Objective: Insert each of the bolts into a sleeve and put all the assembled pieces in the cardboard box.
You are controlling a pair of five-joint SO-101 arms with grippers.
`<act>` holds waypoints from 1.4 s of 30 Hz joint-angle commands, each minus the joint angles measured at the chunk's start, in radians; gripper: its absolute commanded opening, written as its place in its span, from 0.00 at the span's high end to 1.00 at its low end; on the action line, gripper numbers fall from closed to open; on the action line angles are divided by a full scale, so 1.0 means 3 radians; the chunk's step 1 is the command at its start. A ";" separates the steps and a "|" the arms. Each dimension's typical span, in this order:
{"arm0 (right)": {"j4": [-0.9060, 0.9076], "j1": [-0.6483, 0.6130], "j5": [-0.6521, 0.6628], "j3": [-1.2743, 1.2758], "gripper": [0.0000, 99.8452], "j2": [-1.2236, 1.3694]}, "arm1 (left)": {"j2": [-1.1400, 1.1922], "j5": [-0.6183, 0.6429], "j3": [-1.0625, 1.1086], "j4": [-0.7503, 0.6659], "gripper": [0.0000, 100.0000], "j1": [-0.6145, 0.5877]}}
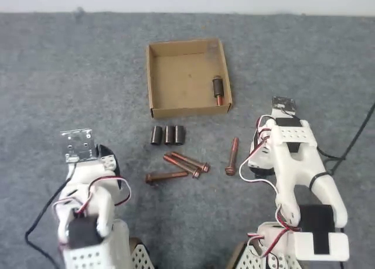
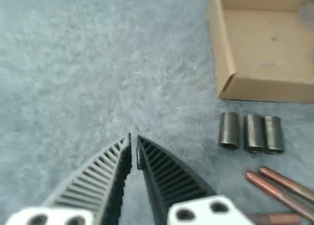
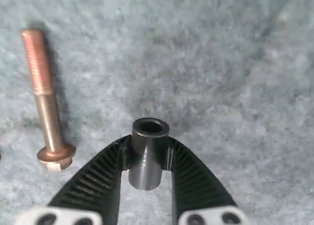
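My right gripper point(image 3: 147, 154) is shut on a dark sleeve point(image 3: 147, 146), held upright just above the carpet, with one copper bolt point(image 3: 46, 105) lying beside it; that bolt point(image 1: 232, 156) is right of the others. My left gripper point(image 2: 133, 142) is shut on nothing, low over bare carpet left of three dark sleeves point(image 2: 250, 132). Those sleeves point(image 1: 169, 135) lie in a row in front of the cardboard box point(image 1: 153, 81). Three more bolts point(image 1: 183, 166) lie below them. One assembled bolt and sleeve point(image 1: 218, 91) lies inside the box at its right wall.
Grey carpet covers the table. The box wall point(image 2: 221, 53) rises beyond the left gripper. Cables point(image 1: 351, 146) trail from the right arm at the right edge.
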 commanded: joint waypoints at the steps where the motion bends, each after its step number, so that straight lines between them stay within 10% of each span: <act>1: -0.0054 0.0028 0.0046 -0.0036 0.99 -0.0028 | 0.0281 -0.0118 -0.0959 0.0496 0.99 0.0036; 13: -0.0054 0.0028 0.0046 -0.0026 0.99 -0.0028 | 0.2721 -0.0210 -0.3225 0.1800 0.99 0.0307; 25: -0.0125 0.0033 0.0046 -0.0015 0.99 -0.0028 | 0.4173 0.0205 -0.3097 0.1780 0.99 0.1586; 42: -0.0130 0.0033 0.0046 -0.0015 0.99 -0.0023 | 0.5294 0.0394 -0.2007 0.0235 0.99 0.2245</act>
